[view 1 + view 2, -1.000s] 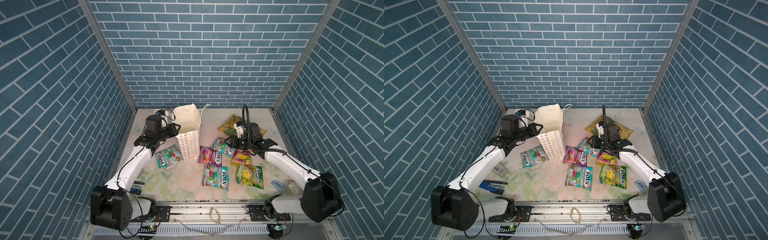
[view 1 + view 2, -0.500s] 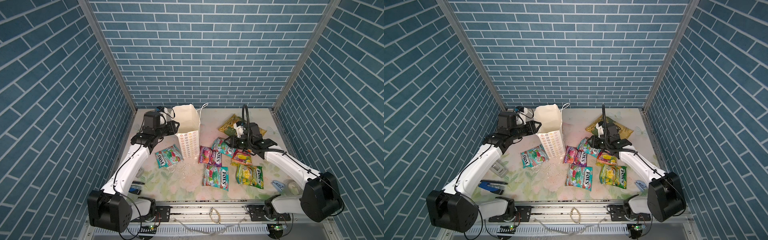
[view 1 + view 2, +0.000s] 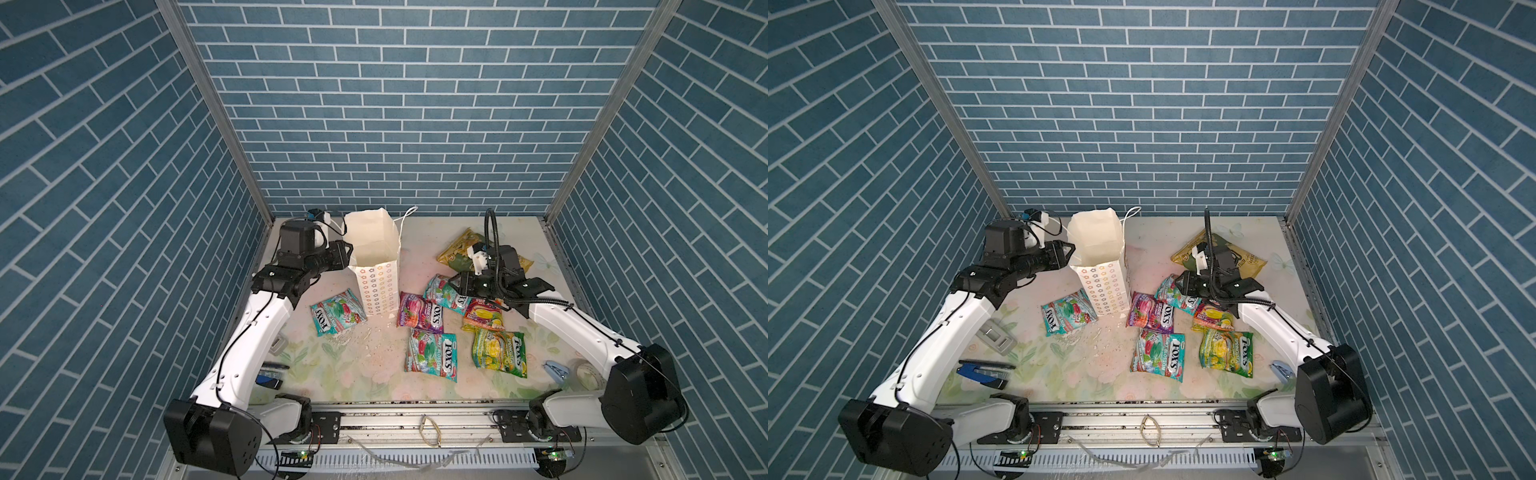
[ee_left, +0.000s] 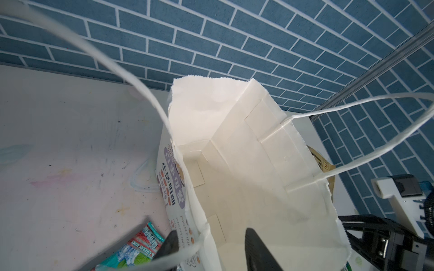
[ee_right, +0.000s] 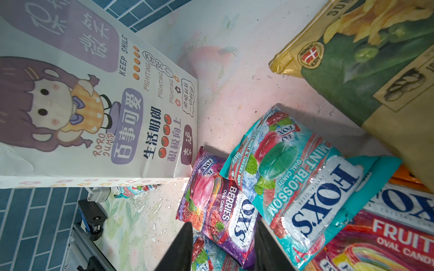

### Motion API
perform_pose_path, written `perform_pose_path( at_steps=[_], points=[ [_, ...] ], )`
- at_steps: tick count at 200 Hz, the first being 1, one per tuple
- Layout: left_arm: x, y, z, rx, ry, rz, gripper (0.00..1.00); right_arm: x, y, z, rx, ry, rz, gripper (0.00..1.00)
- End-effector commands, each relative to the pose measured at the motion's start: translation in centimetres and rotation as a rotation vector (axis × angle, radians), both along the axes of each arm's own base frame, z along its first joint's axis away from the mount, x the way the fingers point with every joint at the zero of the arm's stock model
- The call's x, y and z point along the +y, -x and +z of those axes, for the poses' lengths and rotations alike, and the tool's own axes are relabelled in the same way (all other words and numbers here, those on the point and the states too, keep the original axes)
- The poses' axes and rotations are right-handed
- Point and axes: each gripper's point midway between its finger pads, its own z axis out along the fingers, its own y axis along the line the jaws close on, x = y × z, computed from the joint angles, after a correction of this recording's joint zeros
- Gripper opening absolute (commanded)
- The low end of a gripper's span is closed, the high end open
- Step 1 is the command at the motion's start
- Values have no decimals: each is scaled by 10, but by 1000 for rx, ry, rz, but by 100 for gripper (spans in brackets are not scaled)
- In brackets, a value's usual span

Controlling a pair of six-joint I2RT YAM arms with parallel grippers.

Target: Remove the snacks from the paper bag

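The left claw (image 4: 211, 237), jaws parted, straddles the tall white paper bag (image 4: 246, 164) rim; it should retreat without snagging the white cord handle (image 4: 131, 77). The right claw (image 5: 224, 225) gapes empty.

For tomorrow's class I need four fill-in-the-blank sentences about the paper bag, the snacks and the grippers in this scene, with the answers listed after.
1. The paper bag stands ____ on the table.
2. In the left wrist view, its inside shows ____ snacks.
3. One teal pouch lies alone on the ____ arm's side of the bag.
4. The right gripper holds nothing; its jaws stand ____.

Missing words: upright; no; left; open.
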Motion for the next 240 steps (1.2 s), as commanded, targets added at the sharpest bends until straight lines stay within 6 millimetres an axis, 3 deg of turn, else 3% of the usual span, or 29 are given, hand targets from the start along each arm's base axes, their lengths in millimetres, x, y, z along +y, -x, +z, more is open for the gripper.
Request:
perform_pose_path(
  at_steps=[1, 68, 96, 120, 160, 185, 208, 240],
  points=[
    [20, 17, 6, 3, -104, 43, 47, 1, -3, 19, -47, -15, -9, 43],
    [29, 54, 49, -196, -108, 44, 48, -13, -5, 30, -94, 22, -49, 43],
    [48, 56, 46, -247, -150, 141, 55, -38, -8, 42, -171, 82, -130, 44],
    [57, 47, 25, -220, -187, 186, 56, -82, -12, 53, -258, 197, -263, 49],
    [49, 22, -3, -187, -162, 181, 57, -183, -20, 67, -347, 384, -531, 54],
    [49, 15, -12, -186, -165, 181, 57, -238, -20, 55, -313, 381, -656, 54],
    [55, 14, -17, -199, -178, 207, 58, -276, -21, 39, -327, 387, -733, 55],
    [68, 16, -23, -212, -189, 251, 59, -311, -21, 11, -311, 369, -811, 55]
  ],
)
